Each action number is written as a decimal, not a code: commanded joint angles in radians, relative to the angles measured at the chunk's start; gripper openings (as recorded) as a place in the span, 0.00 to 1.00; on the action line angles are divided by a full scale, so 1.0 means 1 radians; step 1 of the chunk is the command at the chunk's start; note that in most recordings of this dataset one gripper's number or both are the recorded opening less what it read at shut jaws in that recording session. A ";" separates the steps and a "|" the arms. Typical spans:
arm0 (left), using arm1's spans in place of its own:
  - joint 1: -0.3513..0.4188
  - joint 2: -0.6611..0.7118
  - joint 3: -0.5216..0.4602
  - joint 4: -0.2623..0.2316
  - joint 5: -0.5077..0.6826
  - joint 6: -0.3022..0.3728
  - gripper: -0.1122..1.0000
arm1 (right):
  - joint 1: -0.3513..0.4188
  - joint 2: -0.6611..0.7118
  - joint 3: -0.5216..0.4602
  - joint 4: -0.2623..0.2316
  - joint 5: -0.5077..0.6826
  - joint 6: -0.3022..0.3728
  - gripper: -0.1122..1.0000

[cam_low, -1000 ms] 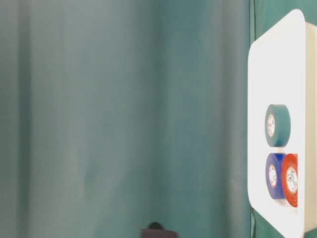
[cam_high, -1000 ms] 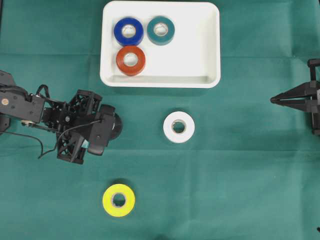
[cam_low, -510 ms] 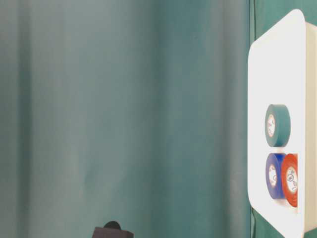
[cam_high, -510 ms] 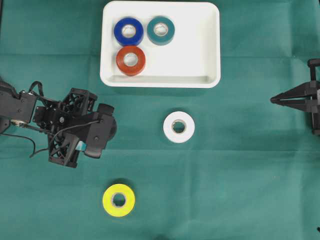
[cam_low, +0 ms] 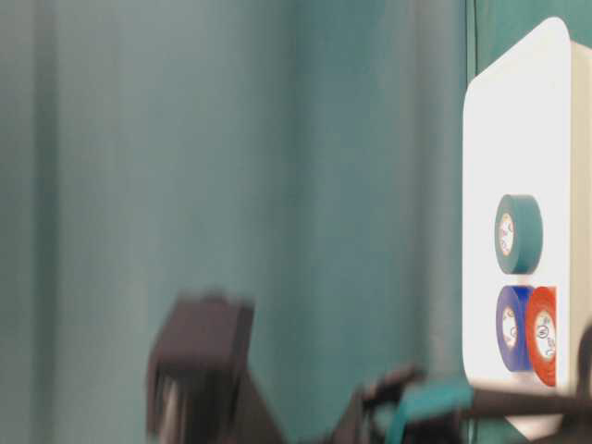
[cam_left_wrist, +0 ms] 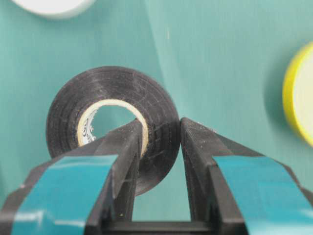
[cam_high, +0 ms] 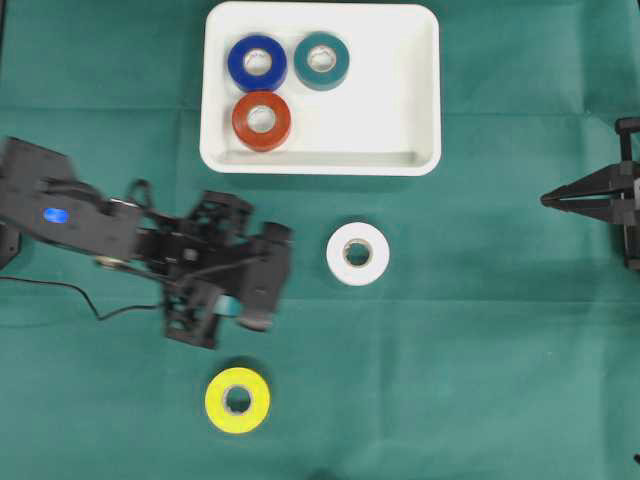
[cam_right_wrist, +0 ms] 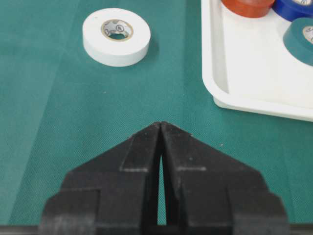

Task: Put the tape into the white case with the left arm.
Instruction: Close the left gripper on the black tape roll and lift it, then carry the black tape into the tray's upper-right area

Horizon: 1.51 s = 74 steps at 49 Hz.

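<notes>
L hand [cam_left_wrist: 161, 142] moved twd centre | pinching black tape [cam_left_wrist: 113, 122] | R hand [cam_right_wrist: 161, 128] pressed together

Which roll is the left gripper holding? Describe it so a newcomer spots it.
Below the white case, left of the white tape roll, sits the left gripper. Its fingers pinch one wall of a black tape roll, the only black roll here and the only one up in the air.

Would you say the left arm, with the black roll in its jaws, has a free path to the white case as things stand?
Probably yes. The left gripper is shut on the black roll, and in the overhead view only bare cloth lies between it and the white case, whose right half is free of rolls.
</notes>
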 commanded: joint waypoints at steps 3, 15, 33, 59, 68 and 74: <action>-0.002 0.069 -0.120 0.002 -0.008 -0.003 0.29 | 0.000 0.006 -0.009 -0.002 -0.011 0.000 0.01; -0.002 0.161 -0.282 0.003 0.023 -0.002 0.29 | 0.000 0.006 -0.009 -0.002 -0.011 0.000 0.01; 0.017 0.221 -0.357 0.003 0.055 0.034 0.29 | 0.000 0.006 -0.009 -0.002 -0.011 0.000 0.01; 0.225 0.224 -0.383 0.005 0.031 0.040 0.29 | 0.000 0.006 -0.009 -0.002 -0.011 0.000 0.01; 0.327 0.236 -0.402 0.006 0.018 0.051 0.29 | 0.000 0.006 -0.008 -0.002 -0.014 0.000 0.01; 0.374 0.245 -0.420 0.005 0.014 0.097 0.29 | -0.002 0.006 -0.006 -0.002 -0.017 0.000 0.01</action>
